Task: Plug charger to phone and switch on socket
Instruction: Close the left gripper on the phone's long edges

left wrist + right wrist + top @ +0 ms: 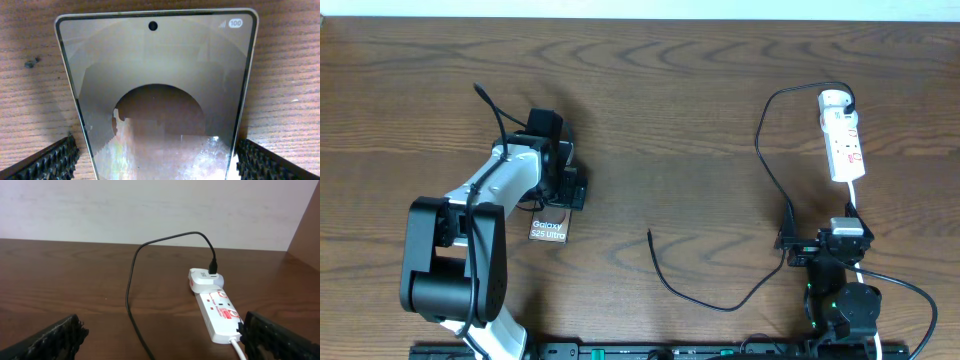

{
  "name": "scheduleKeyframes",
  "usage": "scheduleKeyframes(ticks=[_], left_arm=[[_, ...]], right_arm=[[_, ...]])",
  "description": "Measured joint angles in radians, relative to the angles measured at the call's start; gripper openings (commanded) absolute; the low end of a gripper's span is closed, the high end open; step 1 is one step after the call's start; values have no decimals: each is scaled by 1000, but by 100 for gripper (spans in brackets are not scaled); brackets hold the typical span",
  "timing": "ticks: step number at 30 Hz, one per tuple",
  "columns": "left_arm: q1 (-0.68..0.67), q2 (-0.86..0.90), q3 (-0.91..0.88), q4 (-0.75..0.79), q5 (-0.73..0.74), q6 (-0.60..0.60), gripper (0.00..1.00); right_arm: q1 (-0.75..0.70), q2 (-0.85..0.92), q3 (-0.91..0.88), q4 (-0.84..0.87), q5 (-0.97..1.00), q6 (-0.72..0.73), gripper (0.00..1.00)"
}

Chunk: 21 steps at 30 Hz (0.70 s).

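Phone [160, 75] — brownish-grey reflective face, dark arch pattern, pale cream frame, white "100" badge. Socket [218, 311] — white body, red switch markings, white cord. Charger [131, 287]: black. Table [670, 100]: dark brown wood grain.

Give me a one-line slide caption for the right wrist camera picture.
Open right tool facing the socket; the charger arches from a white adapter at its far end down to the table.

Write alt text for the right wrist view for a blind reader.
A white socket strip with red switch markings lies on a wooden table, a white adapter plugged into its far end. A black charger cable arcs up from the adapter and runs back toward the camera. The right hand is open, holding nothing.
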Motion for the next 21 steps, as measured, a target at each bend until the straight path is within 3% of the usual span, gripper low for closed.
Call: scheduleKeyframes(ticks=[21], left_arm=[[0,-14,-22,5,-2,26,98]], right_arm=[[0,0,0,0,0,0,99]])
